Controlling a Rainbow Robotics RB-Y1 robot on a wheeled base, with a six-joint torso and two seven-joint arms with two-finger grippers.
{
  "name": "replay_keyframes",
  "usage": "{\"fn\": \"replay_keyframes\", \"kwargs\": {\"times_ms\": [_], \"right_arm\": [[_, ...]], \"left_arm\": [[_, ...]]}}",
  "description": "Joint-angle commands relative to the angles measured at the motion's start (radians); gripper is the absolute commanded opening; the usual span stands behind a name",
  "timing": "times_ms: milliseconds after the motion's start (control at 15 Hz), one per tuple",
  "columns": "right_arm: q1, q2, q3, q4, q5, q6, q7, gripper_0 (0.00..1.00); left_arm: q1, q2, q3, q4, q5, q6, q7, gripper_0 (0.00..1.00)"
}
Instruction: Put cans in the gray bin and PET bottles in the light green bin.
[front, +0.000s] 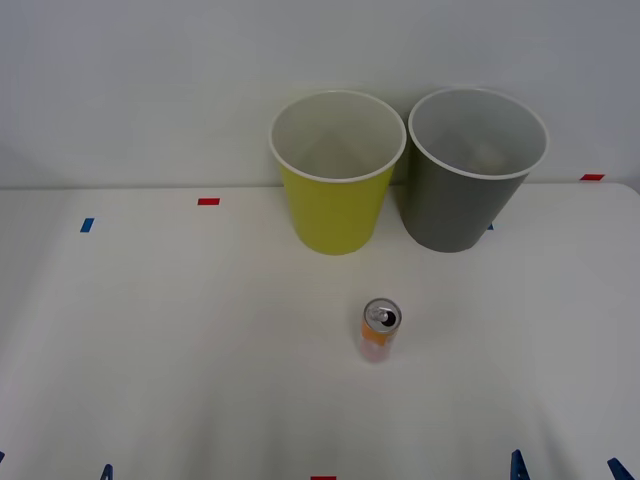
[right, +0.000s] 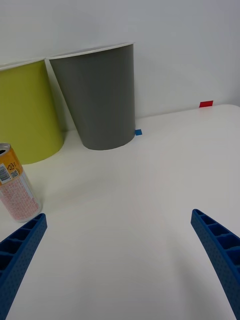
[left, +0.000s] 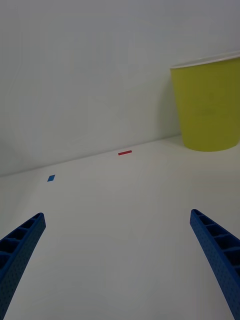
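Note:
A small orange and pale pink can (front: 380, 329) stands upright on the white table (front: 150, 350), in front of the two bins; it is also in the right wrist view (right: 16, 185). The light green bin (front: 337, 172) (right: 25, 112) (left: 207, 102) stands at the back, with the gray bin (front: 473, 168) (right: 97, 97) just to its right. Both look empty inside. My right gripper (front: 566, 467) (right: 117, 255) is open at the table's near right edge, right of the can and apart from it. At the near left edge my left gripper (front: 52, 472) (left: 117, 255) is open with nothing between its fingers. No PET bottles are in view.
Small red tape marks (front: 208, 201) (front: 592, 177) and a blue one (front: 87, 225) lie on the table near the back wall. Another red mark (front: 322, 478) sits at the near edge. Bare tabletop stretches on both sides of the can.

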Motion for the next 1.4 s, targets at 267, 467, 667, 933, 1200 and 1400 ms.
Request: {"fn": "replay_keyframes", "kwargs": {"times_ms": [267, 467, 667, 933, 1200, 1400], "right_arm": [[-0.026, -0.026, 0.077, -0.029, -0.081, 0.038, 0.178, 1.00], [-0.058, -0.106, 0.103, -0.028, -0.141, 0.029, 0.250, 1.00], [-0.120, -0.189, 0.146, 0.002, -0.166, -0.003, 0.242, 1.00], [-0.216, -0.284, 0.195, 0.038, -0.199, -0.025, 0.245, 1.00], [-0.345, -0.334, 0.227, 0.097, -0.215, -0.026, 0.255, 1.00], [-0.442, -0.331, 0.241, 0.153, -0.213, -0.026, 0.265, 1.00]], "left_arm": [[0.000, 0.000, 0.000, 0.000, 0.000, 0.000, 0.000, 1.00], [0.000, 0.000, 0.000, 0.000, 0.000, 0.000, 0.000, 1.00], [0.000, 0.000, 0.000, 0.000, 0.000, 0.000, 0.000, 1.00], [0.000, 0.000, 0.000, 0.000, 0.000, 0.000, 0.000, 1.00], [0.000, 0.000, 0.000, 0.000, 0.000, 0.000, 0.000, 1.00], [0.000, 0.000, 0.000, 0.000, 0.000, 0.000, 0.000, 1.00]]}}
